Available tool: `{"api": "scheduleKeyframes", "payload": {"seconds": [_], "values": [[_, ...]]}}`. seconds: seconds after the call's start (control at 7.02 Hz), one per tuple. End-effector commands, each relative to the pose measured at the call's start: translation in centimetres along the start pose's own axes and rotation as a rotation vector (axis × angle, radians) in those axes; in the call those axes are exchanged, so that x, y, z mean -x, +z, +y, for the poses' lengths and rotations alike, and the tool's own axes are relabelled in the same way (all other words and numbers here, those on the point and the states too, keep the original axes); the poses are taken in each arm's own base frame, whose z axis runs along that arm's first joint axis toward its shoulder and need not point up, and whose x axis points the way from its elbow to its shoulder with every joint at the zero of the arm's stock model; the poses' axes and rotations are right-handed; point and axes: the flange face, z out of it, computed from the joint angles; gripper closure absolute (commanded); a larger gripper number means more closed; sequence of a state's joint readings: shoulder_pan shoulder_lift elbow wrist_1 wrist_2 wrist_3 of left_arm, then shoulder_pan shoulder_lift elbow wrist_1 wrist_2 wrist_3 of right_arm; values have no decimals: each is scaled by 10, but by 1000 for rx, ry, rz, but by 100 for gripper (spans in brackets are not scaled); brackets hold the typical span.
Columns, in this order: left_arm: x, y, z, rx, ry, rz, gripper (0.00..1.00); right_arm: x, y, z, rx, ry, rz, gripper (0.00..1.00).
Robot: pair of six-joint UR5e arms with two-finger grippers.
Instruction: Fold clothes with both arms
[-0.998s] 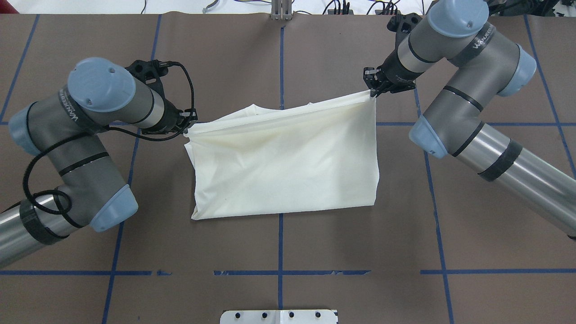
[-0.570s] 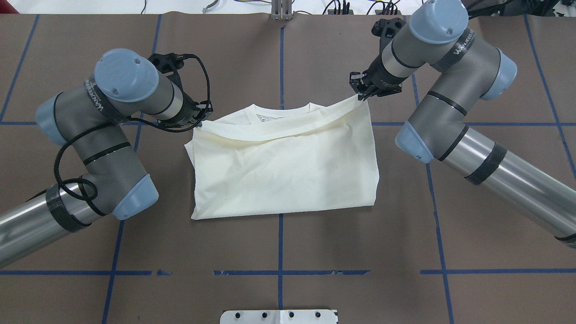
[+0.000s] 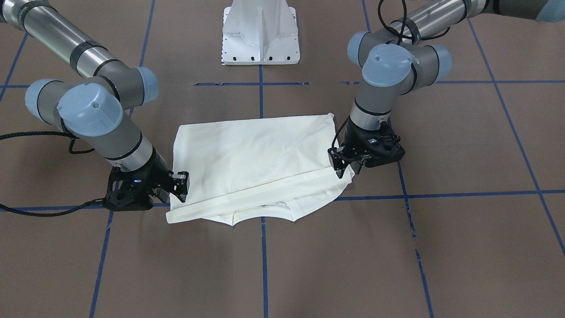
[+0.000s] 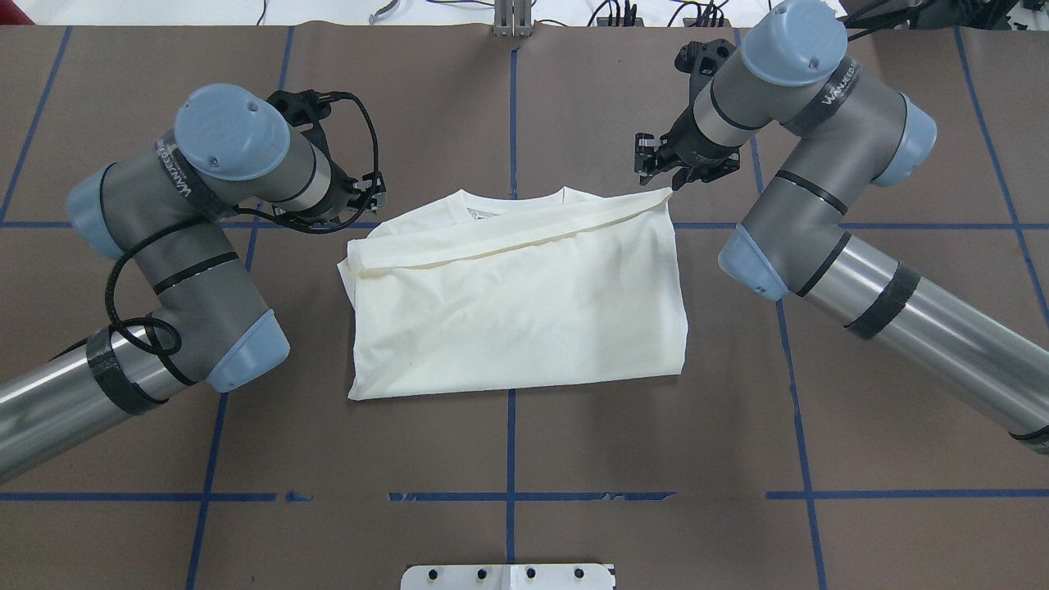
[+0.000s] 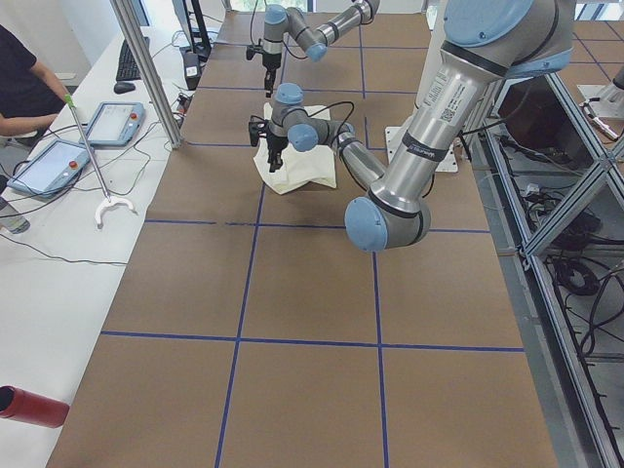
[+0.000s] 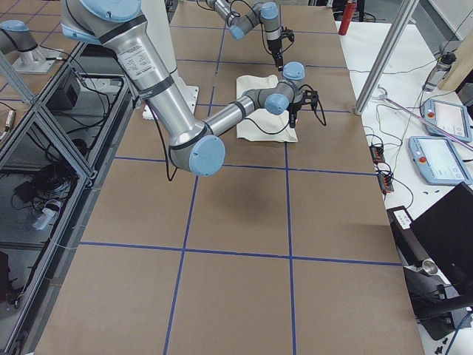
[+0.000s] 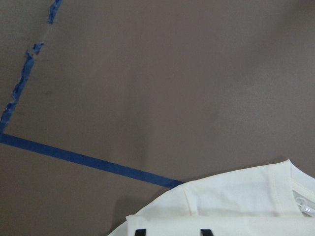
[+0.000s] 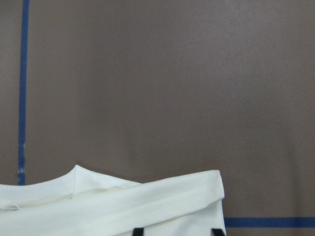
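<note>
The cream-white shirt point(image 4: 524, 303) lies folded at the middle of the desk point(image 4: 524, 106), plain side up. Its long axis runs left to right and its neckline point(image 4: 512, 197) points far, away from the robot's base point(image 4: 508, 576). A label point(image 4: 483, 215) inside the neckline is too small to read. The right arm point(image 4: 828, 106) bears white lettering beginning "WANEED". The left gripper point(image 4: 373, 199) and right gripper point(image 4: 658, 168) hang at the shirt's far corners, jaws spread.
</note>
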State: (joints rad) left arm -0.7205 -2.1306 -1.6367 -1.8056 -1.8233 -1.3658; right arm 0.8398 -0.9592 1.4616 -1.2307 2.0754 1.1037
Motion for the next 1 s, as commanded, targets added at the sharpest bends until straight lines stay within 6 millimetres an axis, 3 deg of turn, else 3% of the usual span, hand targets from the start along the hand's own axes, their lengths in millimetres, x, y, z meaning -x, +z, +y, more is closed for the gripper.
{"api": "scheduleKeyframes", "payload": {"seconds": [0.0,0.29,0.43,0.57,0.71,0.86], "values": [[1,-18,-4,-13,2,25,0,6,-1,46,25,-30,-28,0],[5,-47,3,-18,8,67,0,-19,-15,137,69,-20,-44,0],[3,-53,5,-20,4,77,0,-25,-6,171,83,27,-24,0],[1,-60,6,-24,4,90,0,-22,18,199,74,8,15,1],[0,-63,8,-23,4,92,0,-29,33,214,74,-3,48,1],[-2,-70,9,-26,6,104,0,-36,37,217,80,1,61,5]]}}
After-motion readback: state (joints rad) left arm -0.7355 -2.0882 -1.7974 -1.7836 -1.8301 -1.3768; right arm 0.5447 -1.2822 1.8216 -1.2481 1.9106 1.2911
